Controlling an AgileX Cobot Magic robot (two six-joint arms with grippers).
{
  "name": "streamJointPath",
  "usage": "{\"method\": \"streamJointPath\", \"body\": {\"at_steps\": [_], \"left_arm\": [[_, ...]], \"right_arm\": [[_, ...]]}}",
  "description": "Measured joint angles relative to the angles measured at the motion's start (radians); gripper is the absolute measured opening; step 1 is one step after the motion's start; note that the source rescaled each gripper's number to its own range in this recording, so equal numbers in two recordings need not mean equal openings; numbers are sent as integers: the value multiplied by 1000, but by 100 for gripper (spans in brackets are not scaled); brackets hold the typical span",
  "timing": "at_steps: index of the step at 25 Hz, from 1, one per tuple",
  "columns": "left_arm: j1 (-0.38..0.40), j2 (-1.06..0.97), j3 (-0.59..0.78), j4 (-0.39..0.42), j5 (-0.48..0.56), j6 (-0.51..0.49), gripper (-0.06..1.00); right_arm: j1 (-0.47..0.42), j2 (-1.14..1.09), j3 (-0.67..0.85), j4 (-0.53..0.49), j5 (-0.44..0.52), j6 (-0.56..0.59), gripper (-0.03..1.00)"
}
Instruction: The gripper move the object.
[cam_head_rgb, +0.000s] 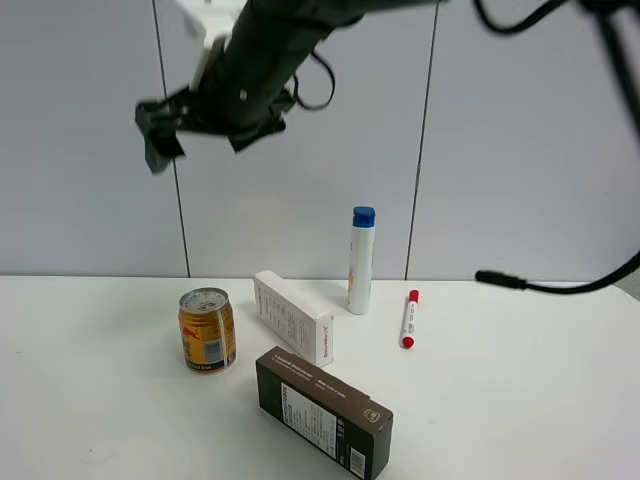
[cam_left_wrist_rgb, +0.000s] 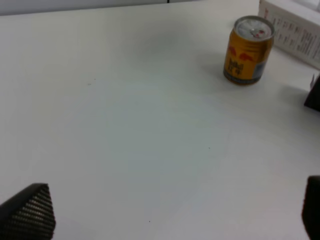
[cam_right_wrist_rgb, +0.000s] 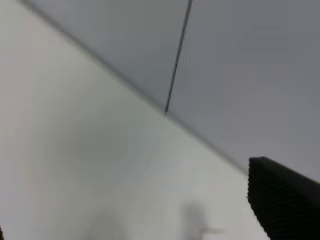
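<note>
The object, a squat gold-yellow can (cam_head_rgb: 207, 330) with a silver pull-tab top, stands upright on the white table (cam_head_rgb: 90, 400), left of centre. It also shows in the left wrist view (cam_left_wrist_rgb: 247, 50), far from the fingers. My right gripper (cam_head_rgb: 158, 130) hangs high in the air above and left of the can; its black jaws (cam_left_wrist_rgb: 170, 212) stand wide apart and empty. My left gripper is out of the exterior view. The right wrist view shows one black fingertip (cam_right_wrist_rgb: 285, 200) over bare table and wall, with nothing between the jaws.
A white carton (cam_head_rgb: 292, 316) lies just right of the can. A dark brown box (cam_head_rgb: 322, 410) lies in front of it. A tall white bottle with a blue cap (cam_head_rgb: 361, 260) and a red marker (cam_head_rgb: 409, 318) are further right. A black cable (cam_head_rgb: 520, 283) hangs at the right.
</note>
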Motion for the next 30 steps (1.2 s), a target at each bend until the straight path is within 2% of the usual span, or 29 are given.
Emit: {"method": "streamJointPath", "body": {"at_steps": [5,8,11,15,19,30], "left_arm": [[0,0,0,0,0,0,100],[0,0,0,0,0,0,100],[0,0,0,0,0,0,100],[0,0,0,0,0,0,100],[0,0,0,0,0,0,100],[0,0,0,0,0,0,100]], "right_arm": [[3,-160,0,-79,-21,103,98],[5,-215,0,-134,6,173,99],[13,-264,0,-215,94,202,99],[17,-349,1,-328,268,210,99],[17,-446,1,-384,407,187,99],[17,-715,6,-459,589,162,100]]}}
